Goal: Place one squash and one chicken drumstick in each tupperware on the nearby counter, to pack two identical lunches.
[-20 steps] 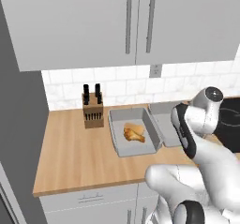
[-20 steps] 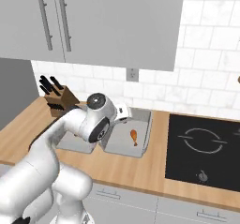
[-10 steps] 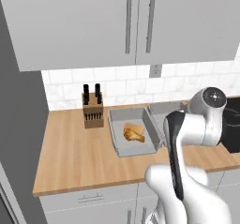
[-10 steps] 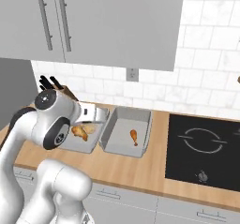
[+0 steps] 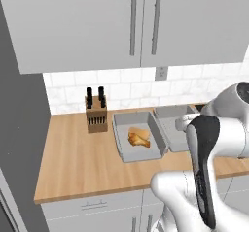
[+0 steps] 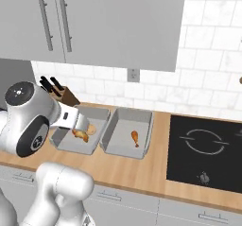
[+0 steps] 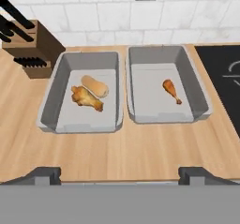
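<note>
Two grey tupperware trays sit side by side on the wooden counter. The left tupperware holds the tan butternut squash and a golden-brown chicken drumstick, touching each other. The right tupperware holds one drumstick alone. From the right base view the left tray is partly behind my arm, and the right tray with its drumstick is in plain sight. My gripper hovers back from the trays, open, with nothing between its fingertips. The small round orange-red squash is out of view.
A wooden knife block stands left of the trays against the tiled wall. A black cooktop lies to the right of the trays. Bare wooden counter runs in front of the trays. Upper cabinets hang above.
My arm has swung back and away from above the trays, and the hand now looks at both from the counter's front. The trays and food have not moved.
</note>
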You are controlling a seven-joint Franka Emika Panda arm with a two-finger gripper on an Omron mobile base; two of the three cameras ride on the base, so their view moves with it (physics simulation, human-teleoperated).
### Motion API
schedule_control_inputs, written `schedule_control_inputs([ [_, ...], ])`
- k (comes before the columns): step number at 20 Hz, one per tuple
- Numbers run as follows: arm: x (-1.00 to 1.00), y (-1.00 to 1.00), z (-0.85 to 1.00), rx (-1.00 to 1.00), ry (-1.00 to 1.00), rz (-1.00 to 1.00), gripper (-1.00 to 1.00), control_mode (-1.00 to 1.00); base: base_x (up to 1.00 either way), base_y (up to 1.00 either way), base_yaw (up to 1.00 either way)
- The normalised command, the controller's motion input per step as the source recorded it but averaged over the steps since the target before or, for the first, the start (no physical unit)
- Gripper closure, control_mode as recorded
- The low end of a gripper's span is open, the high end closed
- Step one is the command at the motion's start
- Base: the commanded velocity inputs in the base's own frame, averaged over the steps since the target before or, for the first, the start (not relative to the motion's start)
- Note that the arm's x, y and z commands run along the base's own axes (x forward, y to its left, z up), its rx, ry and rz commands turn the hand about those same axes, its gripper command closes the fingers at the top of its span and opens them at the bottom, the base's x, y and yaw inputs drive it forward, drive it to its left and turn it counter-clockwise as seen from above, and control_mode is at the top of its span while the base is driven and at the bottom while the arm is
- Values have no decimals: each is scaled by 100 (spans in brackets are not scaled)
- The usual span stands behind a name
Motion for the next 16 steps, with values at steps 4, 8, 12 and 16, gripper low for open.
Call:
schedule_control_inputs([
  [4, -95, 1, -74, 1, -31, 20, -100, -100, 0, 0, 0],
  [8, -66, 15, -21, -2, -3, 1, -100, 100, -25, 6, 0],
  [12, 0, 0, 0, 0, 0, 0, -100, 100, -100, 14, 0],
  [16, 0, 0, 0, 0, 0, 0, -100, 100, -100, 0, 0],
])
